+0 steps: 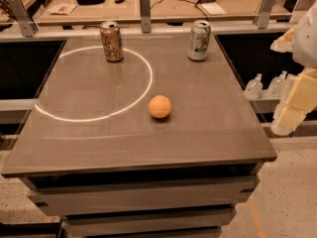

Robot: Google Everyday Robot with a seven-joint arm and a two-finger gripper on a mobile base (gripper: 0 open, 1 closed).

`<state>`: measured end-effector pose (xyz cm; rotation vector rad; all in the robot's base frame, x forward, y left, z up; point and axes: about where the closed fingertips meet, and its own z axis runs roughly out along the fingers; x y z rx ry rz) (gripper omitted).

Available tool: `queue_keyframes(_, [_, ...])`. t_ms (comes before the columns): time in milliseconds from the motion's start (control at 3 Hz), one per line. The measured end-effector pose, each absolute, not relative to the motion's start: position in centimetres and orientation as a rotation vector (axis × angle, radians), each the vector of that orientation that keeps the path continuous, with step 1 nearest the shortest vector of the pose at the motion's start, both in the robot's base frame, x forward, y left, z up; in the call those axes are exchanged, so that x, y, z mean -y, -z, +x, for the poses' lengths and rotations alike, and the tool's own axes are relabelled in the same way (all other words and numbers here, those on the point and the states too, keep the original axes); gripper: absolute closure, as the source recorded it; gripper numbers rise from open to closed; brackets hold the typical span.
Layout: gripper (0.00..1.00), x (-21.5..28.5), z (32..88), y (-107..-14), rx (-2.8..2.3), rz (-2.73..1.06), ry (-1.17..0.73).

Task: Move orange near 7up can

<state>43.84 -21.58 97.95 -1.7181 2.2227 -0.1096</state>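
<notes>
Bottom of frame: pale drawer fronts [143,197] under the front lip of the bench [148,148]. Grey-brown top, sloping away toward the upper part of the frame.

Centre of frame, just right of middle: orange [159,106], resting on the bench top, free of everything, small shadow beneath. Just outside the lower right arc of a thin white ring [151,78] marked on the left half of the surface.

Right edge, about mid-height: hand [295,97], pale yellow and white, partly cut by the frame, hanging past the right edge of the bench and over the floor. Wide open. Orange well apart from it, to its left, roughly level in the frame, with the bench's right margin between them.

Just left of the hand and behind it, off the bench: clear plastic bottles [253,87] on a low ledge.

Far side of the bench, upper right: 7up can [199,40], upright, well apart from the orange, up and to the right of it. Upper left: golden-brown can [111,41], upright, on the top arc of the ring.

Top of frame: another desk [163,6] with papers and cables, behind metal posts [144,4].
</notes>
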Motion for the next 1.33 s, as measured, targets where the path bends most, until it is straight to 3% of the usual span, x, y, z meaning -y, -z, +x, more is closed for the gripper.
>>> queue_keyframes(667, [0.00, 21.4, 43.7, -98.2, -2.188, -1.671, 0.048])
queue_keyframes(1333, [0.00, 19.4, 43.5, -96.8, -2.105, -1.518, -0.184])
